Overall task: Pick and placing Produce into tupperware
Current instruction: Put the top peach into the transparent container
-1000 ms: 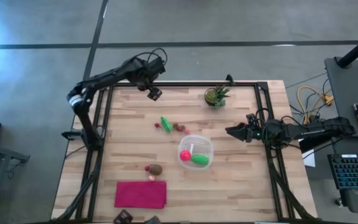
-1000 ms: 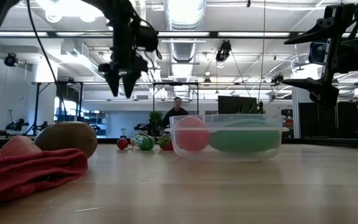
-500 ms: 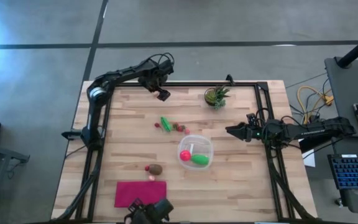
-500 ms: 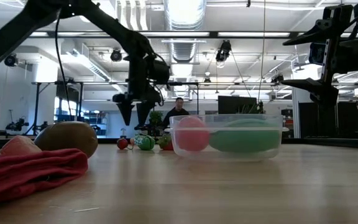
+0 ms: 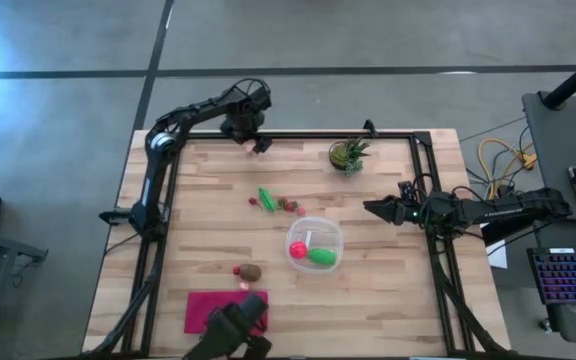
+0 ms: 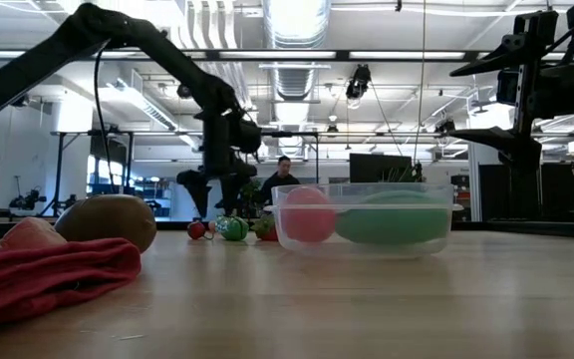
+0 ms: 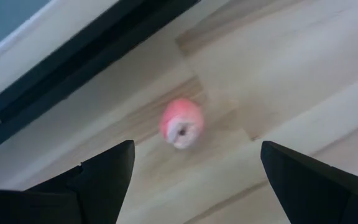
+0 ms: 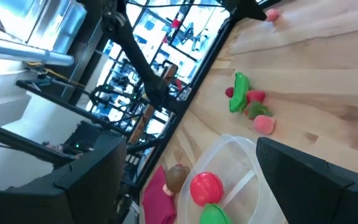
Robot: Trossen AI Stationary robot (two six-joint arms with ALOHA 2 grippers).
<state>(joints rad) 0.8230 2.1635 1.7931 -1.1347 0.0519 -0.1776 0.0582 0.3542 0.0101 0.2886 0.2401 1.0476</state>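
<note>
The left wrist view shows a pink piece [image 7: 181, 123] between the spread left gripper [image 7: 194, 171].

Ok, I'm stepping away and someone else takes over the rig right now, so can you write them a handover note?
Left gripper: open, low over a small pink piece at the table's far edge, not gripping it.
Right gripper: open, waiting at the right side.
Done: a red ball and a green piece lie in the clear container.
Left: the pink piece, the green and red cluster, and the brown one near the cloth.
</note>
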